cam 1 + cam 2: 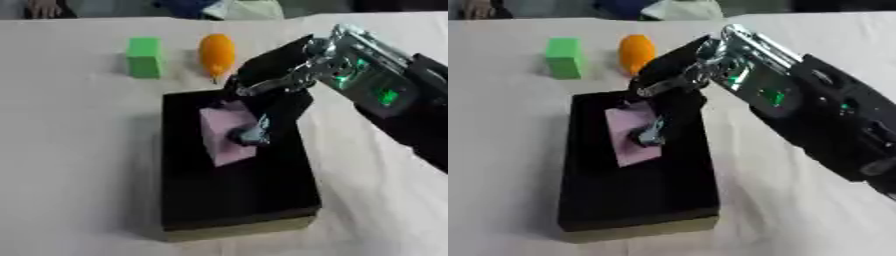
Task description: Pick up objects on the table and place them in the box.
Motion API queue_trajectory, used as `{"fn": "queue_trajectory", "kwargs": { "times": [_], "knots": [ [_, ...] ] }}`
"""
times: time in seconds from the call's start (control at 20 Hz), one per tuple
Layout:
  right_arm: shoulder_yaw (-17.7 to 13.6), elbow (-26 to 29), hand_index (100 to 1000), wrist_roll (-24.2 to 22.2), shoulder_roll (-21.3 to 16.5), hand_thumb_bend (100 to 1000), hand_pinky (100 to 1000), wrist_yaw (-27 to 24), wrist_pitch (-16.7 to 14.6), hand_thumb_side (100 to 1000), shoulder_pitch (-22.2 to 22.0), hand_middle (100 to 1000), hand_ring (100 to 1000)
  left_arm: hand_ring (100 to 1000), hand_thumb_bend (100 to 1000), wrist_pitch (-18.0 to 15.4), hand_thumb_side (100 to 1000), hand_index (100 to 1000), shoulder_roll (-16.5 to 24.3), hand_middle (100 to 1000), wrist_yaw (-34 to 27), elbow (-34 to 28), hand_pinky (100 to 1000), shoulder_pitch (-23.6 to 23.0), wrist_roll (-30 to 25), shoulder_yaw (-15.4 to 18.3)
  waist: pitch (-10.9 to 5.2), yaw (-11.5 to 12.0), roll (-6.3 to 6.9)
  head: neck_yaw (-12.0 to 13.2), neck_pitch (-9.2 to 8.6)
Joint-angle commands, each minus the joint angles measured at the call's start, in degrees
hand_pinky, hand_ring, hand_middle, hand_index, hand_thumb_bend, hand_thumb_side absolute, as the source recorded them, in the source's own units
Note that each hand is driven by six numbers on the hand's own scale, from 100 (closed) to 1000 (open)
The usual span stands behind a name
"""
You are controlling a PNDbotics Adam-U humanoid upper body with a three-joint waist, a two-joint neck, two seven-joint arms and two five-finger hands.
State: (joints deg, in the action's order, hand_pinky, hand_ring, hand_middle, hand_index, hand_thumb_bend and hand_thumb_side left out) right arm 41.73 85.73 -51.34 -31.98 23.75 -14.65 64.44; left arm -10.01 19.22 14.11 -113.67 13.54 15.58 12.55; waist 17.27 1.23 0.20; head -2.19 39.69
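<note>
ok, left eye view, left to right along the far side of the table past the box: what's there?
green block → orange object → right hand, reaching down over the black box with its fingers on the pink block.

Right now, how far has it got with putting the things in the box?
Nothing visibly lies loose in the black box yet. The right hand holds the pink block over it. The green block and orange object still wait on the table.
</note>
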Motion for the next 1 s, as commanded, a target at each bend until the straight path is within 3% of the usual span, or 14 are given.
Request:
{"fn": "queue_trajectory", "kwargs": {
  "times": [0.05, 0.5, 0.7, 0.85, 1.0],
  "knots": [
    [-0.15, -0.27, 779, -0.63, -0.3, 100, 804, 0.66, -1.46, 900, 0.76, 664, 702, 804, 164, -0.04, 983, 893, 1.04, 856, 0.11, -0.92, 767, 0.4, -0.3, 0.11, -1.32, -0.02, 0.16, 0.07, 0.38],
    [0.74, -2.56, 884, -0.63, -0.21, 100, 829, 4.15, -2.72, 946, -0.88, 731, 777, 804, 163, 0.1, 985, 893, 1.01, 856, 0.16, -0.92, 767, 0.33, -0.62, 0.04, -1.36, -0.14, 0.19, -0.09, 0.51],
    [1.13, -3.38, 947, -0.63, 0.03, 209, 856, 6.0, -2.7, 992, -1.46, 779, 810, 805, 162, 0.15, 984, 893, 0.99, 857, 0.25, -0.92, 767, 0.35, -0.84, 0.0, -1.42, -0.14, 0.27, -0.18, 0.36],
    [1.68, -4.32, 981, -0.63, 0.25, 242, 870, 7.06, -3.44, 939, -2.0, 802, 826, 805, 161, 0.18, 984, 893, 0.99, 857, 0.3, -0.92, 767, 0.37, -0.98, -0.01, -1.46, -0.05, 0.33, -0.24, 0.32],
    [1.42, -4.84, 984, -0.63, 0.63, 198, 870, 7.22, -4.3, 876, -2.17, 801, 819, 805, 160, 0.2, 985, 893, 0.95, 857, 0.34, -0.92, 767, 0.38, -1.13, -0.01, -1.46, 0.04, 0.41, -0.27, 0.2]
  ]
}}
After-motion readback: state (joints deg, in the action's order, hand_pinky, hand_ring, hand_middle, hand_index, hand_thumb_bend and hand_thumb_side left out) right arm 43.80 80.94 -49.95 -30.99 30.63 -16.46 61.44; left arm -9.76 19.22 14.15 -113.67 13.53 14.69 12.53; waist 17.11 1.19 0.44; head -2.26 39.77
